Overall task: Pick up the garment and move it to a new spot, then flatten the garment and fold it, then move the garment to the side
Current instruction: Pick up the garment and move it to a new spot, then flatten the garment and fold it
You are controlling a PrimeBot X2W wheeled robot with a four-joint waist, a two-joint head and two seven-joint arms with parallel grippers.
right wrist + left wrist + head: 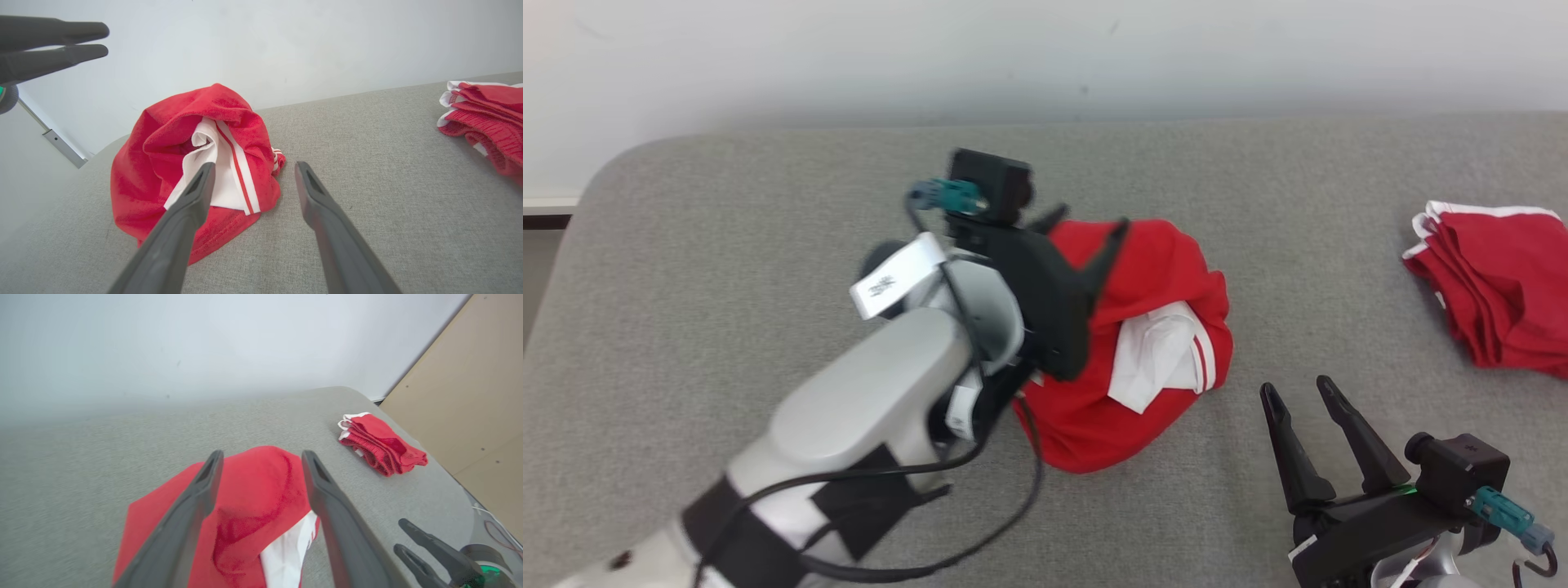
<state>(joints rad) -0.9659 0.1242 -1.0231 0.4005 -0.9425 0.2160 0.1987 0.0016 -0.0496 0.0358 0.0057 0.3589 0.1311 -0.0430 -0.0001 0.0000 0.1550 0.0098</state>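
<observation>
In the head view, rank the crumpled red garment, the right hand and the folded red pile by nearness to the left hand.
1. Crumpled red garment, directly beneath the left hand.
2. Right hand, at lower right.
3. Folded red pile, at the far right edge.

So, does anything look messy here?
Yes. The red garment in the middle of the grey table lies in a crumpled heap with white fabric poking out, unlike the folded red pile at the right.
</observation>
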